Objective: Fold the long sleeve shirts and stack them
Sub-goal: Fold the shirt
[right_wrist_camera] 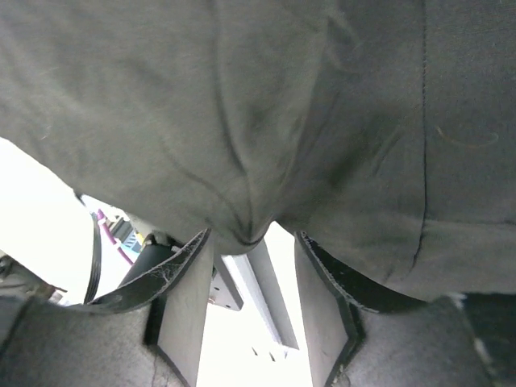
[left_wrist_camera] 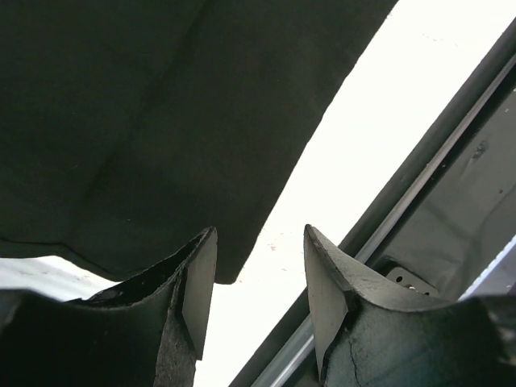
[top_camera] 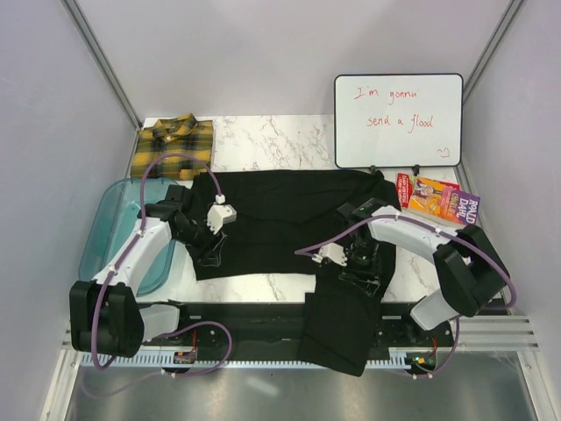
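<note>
The left gripper [left_wrist_camera: 260,234] stood with jaws apart and empty beside the black shirt's [top_camera: 280,215] near-left edge. The right gripper [right_wrist_camera: 251,235] gaped too, black cloth draped across its tips. The plaid shirt [top_camera: 173,145] lay folded far left.

Two shirts [top_camera: 272,215], one tub [top_camera: 105,230], one whiteboard [top_camera: 399,123]

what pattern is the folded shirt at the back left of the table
The plaid shirt is yellow and black, with a collar. It shows best in the top external view.
</note>
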Controlling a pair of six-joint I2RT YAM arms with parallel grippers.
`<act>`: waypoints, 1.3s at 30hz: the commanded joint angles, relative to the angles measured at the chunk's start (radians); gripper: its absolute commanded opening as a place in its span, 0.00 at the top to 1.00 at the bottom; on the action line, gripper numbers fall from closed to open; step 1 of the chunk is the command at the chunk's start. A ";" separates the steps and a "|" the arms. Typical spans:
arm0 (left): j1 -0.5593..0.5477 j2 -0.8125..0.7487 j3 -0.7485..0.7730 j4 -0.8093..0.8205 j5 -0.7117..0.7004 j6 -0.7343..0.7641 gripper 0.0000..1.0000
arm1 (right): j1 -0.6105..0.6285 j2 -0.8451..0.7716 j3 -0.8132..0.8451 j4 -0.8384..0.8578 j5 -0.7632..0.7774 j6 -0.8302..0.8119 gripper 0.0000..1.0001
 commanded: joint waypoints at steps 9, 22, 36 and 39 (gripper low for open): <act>0.003 -0.042 -0.020 0.052 -0.025 0.033 0.46 | 0.019 0.093 -0.054 0.094 0.093 0.044 0.58; 0.002 -0.041 -0.049 -0.080 -0.015 0.307 0.58 | 0.022 -0.036 0.043 0.034 0.073 0.062 1.00; -0.008 -0.056 -0.239 0.051 -0.194 0.522 0.66 | 0.021 -0.057 0.078 0.023 0.110 0.068 1.00; -0.011 -0.067 -0.276 0.095 -0.220 0.533 0.64 | 0.021 -0.060 0.084 0.019 0.110 0.068 1.00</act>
